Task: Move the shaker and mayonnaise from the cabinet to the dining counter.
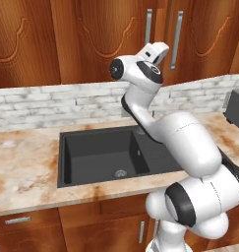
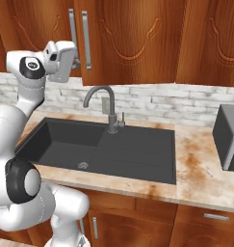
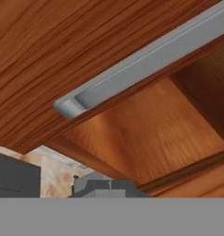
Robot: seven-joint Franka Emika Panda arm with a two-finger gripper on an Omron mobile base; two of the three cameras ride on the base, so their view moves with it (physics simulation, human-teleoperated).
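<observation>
The cabinet is reddish-brown wood with carved doors and silver bar handles. My gripper is raised just in front of the two handles, at their lower ends. In the hand view its dark fingertips are together and shut, with nothing between them. A silver handle runs diagonally just above them. Beside it, one door stands slightly ajar and shows bare wooden inside. The shaker and the mayonnaise are hidden. The dining counter is out of view.
Below the cabinet lies a black sink with a grey faucet, set in a beige marble-look counter. A dark grey box-like appliance stands at the right. A white brick backsplash runs behind.
</observation>
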